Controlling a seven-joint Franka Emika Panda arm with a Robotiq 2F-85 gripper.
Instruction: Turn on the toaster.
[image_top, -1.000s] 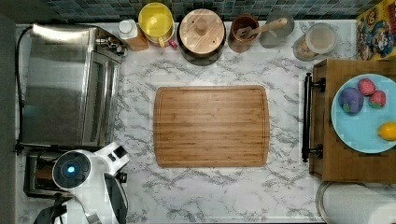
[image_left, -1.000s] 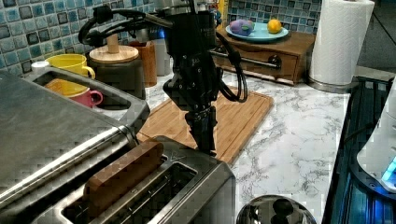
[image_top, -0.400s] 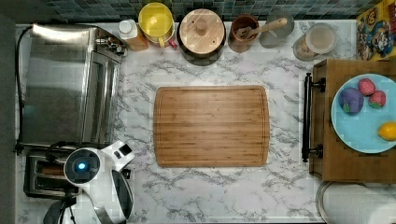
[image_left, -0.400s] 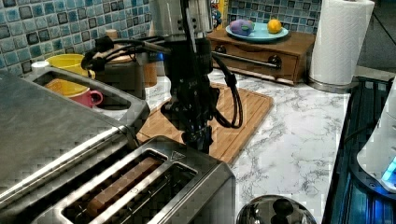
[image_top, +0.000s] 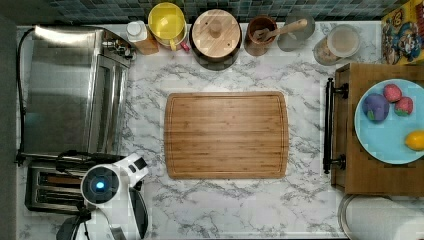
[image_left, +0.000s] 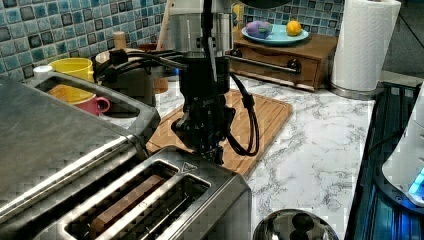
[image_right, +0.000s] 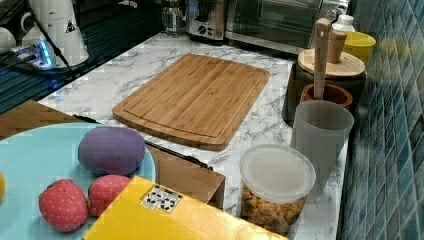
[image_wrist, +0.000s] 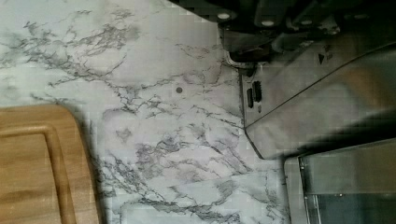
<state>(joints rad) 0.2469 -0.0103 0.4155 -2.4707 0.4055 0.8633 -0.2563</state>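
Toaster (image_left: 150, 200) nearest in the left view, two slots, a brown slice sunk in one; it sits just beside the toaster oven (image_top: 70, 90), at the counter's front edge. Gripper (image_left: 212, 150) hangs at the toaster's far end, over the lever side; cannot tell if its fingers are parted. Beyond the toaster: one bamboo cutting board (image_top: 226, 135), bare. Farther: one blue plate (image_top: 387, 135) holding four toy fruits. The right view adds a lidded tub (image_right: 276, 187) of snacks.

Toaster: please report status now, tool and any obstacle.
Tool low at the end of the toaster, beside the cutting board. Bread sunk deep in the slot beside the toaster oven. Nothing visible in the way.
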